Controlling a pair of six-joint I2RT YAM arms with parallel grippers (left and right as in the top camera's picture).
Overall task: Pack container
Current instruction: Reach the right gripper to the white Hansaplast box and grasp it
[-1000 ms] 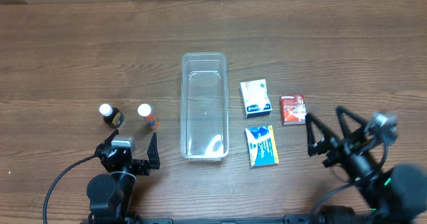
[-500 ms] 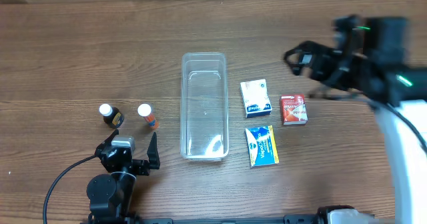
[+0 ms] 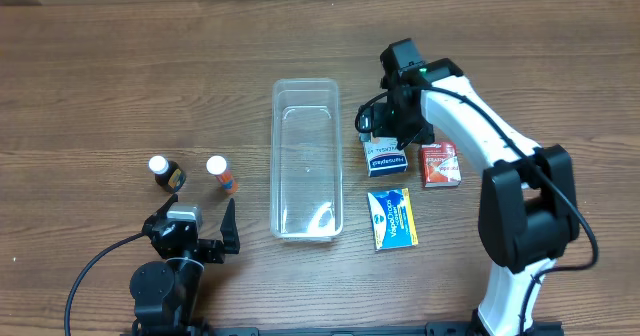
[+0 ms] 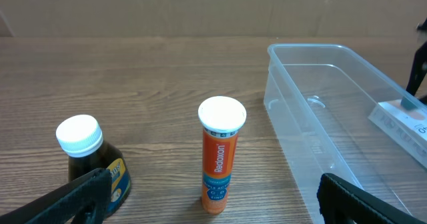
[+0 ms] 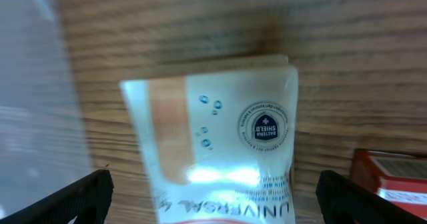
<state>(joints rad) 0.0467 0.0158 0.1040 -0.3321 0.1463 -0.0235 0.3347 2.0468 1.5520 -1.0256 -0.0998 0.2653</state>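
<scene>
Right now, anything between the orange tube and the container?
No. Only bare wooden table between the orange tube and the container, shown in the overhead and left wrist views.

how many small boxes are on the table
3: a white box just right of the container, a red box further right, and a blue and yellow box nearer the robot. None look hidden.

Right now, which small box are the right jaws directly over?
The white box with blue print, beside the tub; the red box and blue-and-yellow box lie uncovered.
</scene>
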